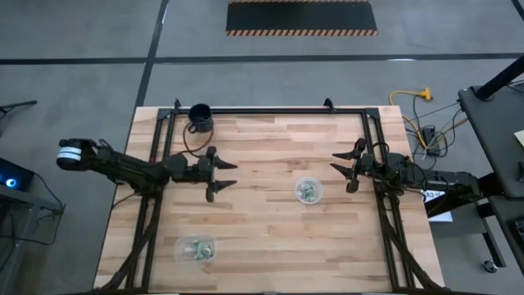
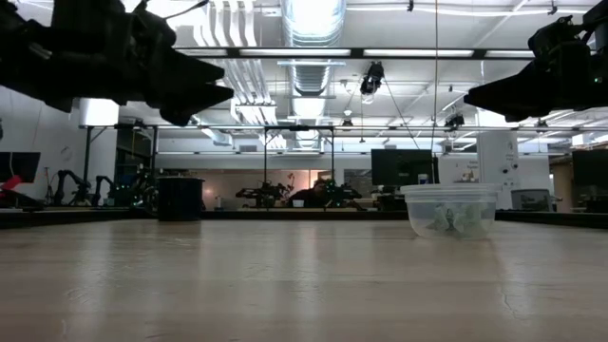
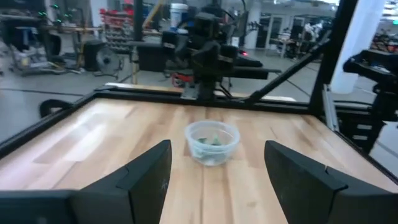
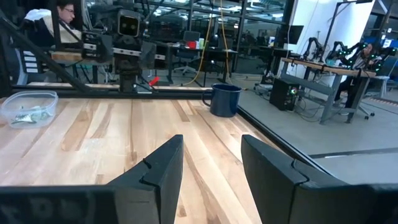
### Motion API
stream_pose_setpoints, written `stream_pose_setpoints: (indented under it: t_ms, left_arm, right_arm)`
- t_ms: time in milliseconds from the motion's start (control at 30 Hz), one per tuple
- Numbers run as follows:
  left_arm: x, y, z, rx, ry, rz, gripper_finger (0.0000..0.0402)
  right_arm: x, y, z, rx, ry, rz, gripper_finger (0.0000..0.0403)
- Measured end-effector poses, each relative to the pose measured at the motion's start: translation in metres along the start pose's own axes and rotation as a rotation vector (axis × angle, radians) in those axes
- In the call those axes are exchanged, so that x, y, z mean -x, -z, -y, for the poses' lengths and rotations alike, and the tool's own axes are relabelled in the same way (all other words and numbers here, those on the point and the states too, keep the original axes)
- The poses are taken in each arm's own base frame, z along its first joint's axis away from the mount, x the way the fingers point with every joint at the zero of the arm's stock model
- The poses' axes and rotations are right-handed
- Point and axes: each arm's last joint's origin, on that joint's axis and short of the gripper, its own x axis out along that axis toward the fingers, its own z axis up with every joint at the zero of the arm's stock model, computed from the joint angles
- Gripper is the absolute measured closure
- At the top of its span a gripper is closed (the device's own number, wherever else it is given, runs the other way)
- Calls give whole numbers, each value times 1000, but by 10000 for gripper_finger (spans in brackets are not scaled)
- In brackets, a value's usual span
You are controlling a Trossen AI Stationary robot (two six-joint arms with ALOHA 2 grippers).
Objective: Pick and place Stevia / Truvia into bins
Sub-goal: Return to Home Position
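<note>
A round clear bin (image 1: 309, 191) stands on the table right of centre with pale green-and-white Stevia packets (image 3: 213, 141) lying in it. A rounded-rectangular clear bin (image 1: 195, 248) near the front left also holds packets (image 4: 26, 115). My left gripper (image 1: 229, 174) hovers open and level above the table's left half, pointing at the round bin (image 3: 212, 142), well short of it. At the right side my right gripper (image 1: 340, 170) hangs open and level above the table, pointing left. Neither gripper has anything between its fingers.
A black mug (image 1: 200, 117) stands at the far left corner. A black metal frame (image 1: 270, 111) runs along the table's far edge and both sides. Bare wood lies between the two bins. Beyond the table a person (image 4: 62, 9) sits in the room.
</note>
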Motion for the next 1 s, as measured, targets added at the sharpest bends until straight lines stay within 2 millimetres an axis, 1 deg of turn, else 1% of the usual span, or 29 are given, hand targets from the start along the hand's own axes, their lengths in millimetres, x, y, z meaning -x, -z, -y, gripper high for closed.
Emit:
stream_pose_setpoints:
  t_ms: [100,233,333,467,567,767,900,1000]
  left_arm:
    - [13,1,-6,1,-27,25,162]
    - [31,-3,-10,-3,-45,101,162]
    - [43,-10,-9,-20,-12,178,162]
    - [59,-13,-7,-44,37,265,162]
    - [65,-15,-6,-42,43,278,162]
    - [72,-14,-5,-35,49,201,162]
    - [83,-24,-1,-58,150,300,162]
    - [91,-28,1,-73,201,344,162]
  right_arm:
    - [0,0,0,0,0,0,250]
    - [0,0,0,0,0,1,250]
    - [0,0,0,0,0,0,250]
    - [0,0,0,0,0,0,250]
    - [0,0,0,0,0,1,250]
    - [0,0,0,0,0,0,250]
    - [0,0,0,0,0,0,250]
    - [0,0,0,0,0,0,250]
